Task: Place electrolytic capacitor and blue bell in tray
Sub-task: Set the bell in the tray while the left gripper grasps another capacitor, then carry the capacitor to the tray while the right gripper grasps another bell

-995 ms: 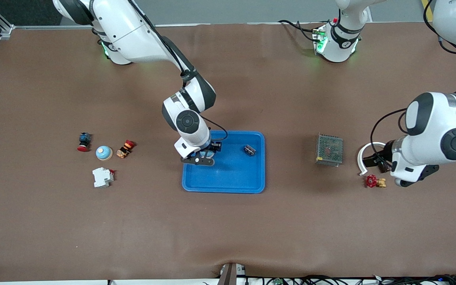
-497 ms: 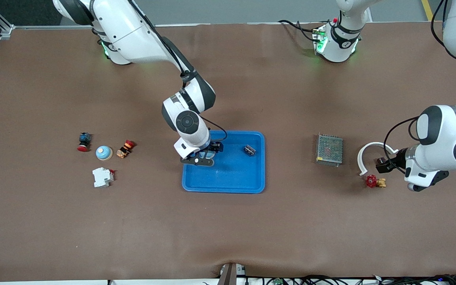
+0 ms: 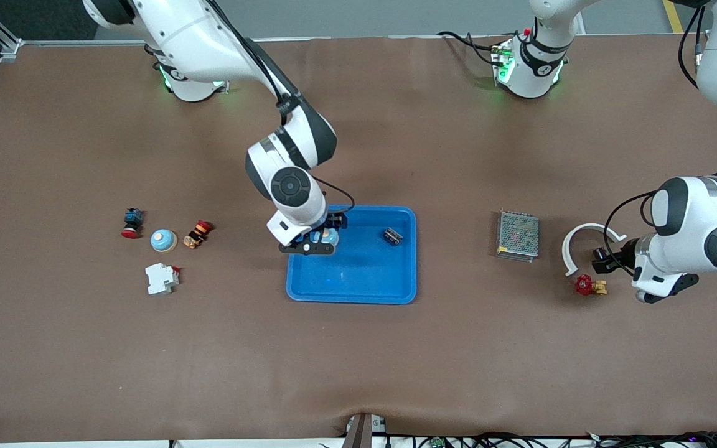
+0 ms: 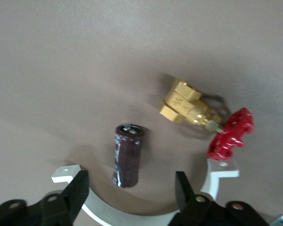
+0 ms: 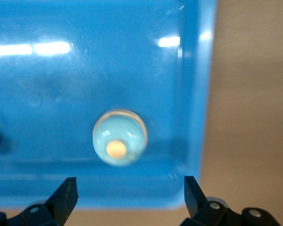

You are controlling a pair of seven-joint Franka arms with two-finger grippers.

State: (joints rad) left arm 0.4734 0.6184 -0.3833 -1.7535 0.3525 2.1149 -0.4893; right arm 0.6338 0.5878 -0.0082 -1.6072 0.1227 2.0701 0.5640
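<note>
Pale-blue domed bell (image 5: pixel 119 143) sits in shallow blue plastic tray (image 3: pixel 358 280), w/ small dark capacitor (image 3: pixel 393 236) toward left arm's end.

The right arm reaches from its base down over the table's middle, its right gripper (image 3: pixel 316 239) pointing down with fingers spread wide. The left gripper (image 3: pixel 601 260) hangs low near the left arm's end of the table, fingers apart.

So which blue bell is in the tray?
The blue bell under the right gripper lies in the tray. The other bell sits on the table.
</note>
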